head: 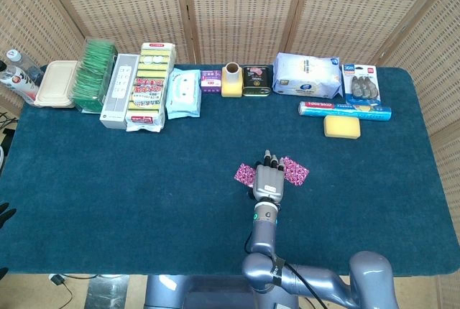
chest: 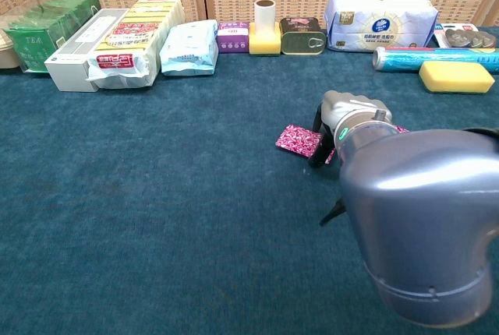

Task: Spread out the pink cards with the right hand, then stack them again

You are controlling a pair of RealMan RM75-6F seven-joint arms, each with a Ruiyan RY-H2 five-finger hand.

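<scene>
Wicker screens (head: 237, 7) back a blue-carpeted table (head: 129, 194). Near its middle, patterned pink cards (head: 295, 170) lie fanned under the right hand (head: 267, 180), fingers bent down on them.

Your right hand (head: 268, 180) lies palm down, fingers (head: 267, 158) pointing away from the robot's body and held close together, bent downward. The wrist runs straight back from it toward you, with a green light showing on the forearm just behind the hand. In the chest view the grey elbow housing fills the foreground but leaves the back of the hand (chest: 351, 113) in view. At the left edge of the head view, only a few dark fingers of your left hand (head: 4, 212) show.
</scene>
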